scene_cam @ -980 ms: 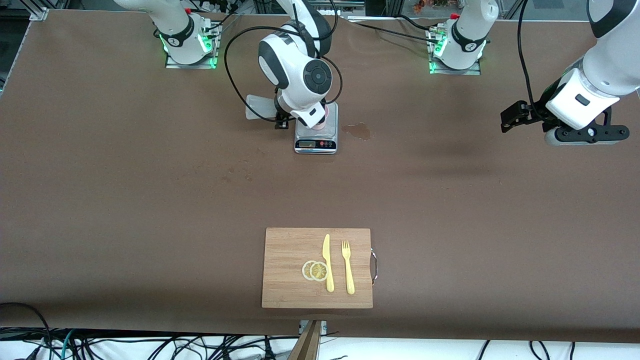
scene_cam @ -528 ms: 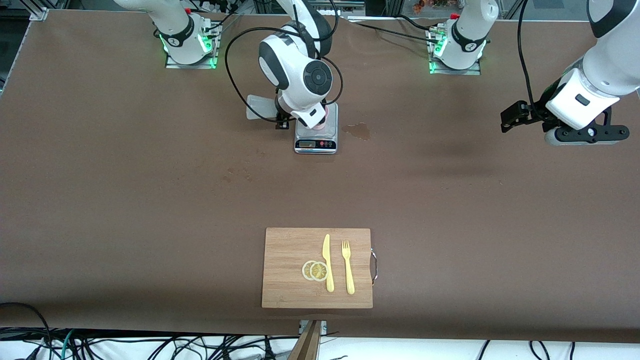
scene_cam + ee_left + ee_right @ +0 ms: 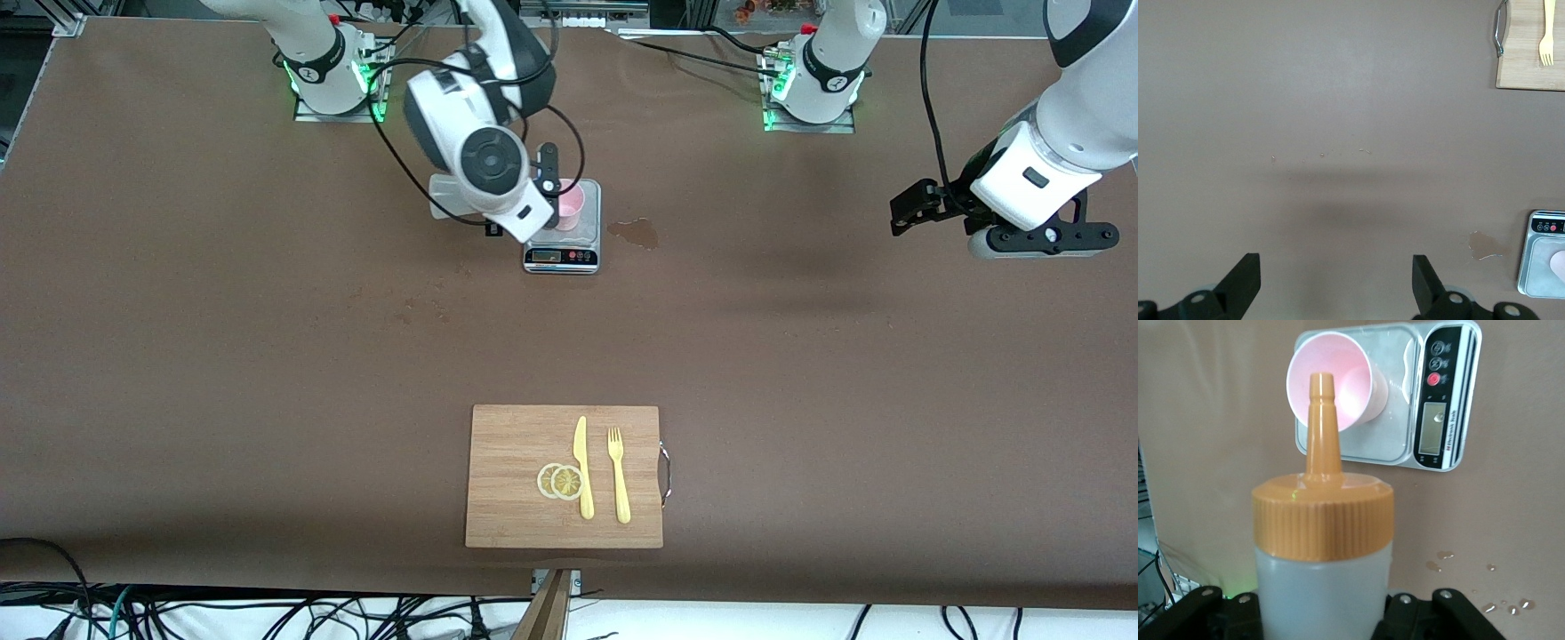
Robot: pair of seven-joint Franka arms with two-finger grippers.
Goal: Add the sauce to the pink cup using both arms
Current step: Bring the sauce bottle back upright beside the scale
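The pink cup [image 3: 569, 206] [image 3: 1331, 387] stands upright on a small silver kitchen scale [image 3: 562, 258] [image 3: 1441, 400] near the robots' bases. My right gripper [image 3: 1325, 613] is shut on the sauce bottle [image 3: 1321, 540]. The bottle's whitish body sits between the jaws, and its orange cap and nozzle point toward the cup's mouth from a short way off. In the front view the right arm's wrist [image 3: 484, 164] hides most of the bottle. My left gripper [image 3: 1336, 283] [image 3: 911, 212] hangs open and empty over bare table at the left arm's end, waiting.
A wet stain [image 3: 636, 233] marks the table beside the scale, toward the left arm's end. A wooden cutting board [image 3: 511, 516] with a yellow knife [image 3: 583, 467], a fork [image 3: 618, 476] and two lemon slices [image 3: 560, 481] lies near the front camera.
The right arm's hand has swung toward the right arm's end with the bottle, uncovering the pink cup in the front view. The left arm has not moved.
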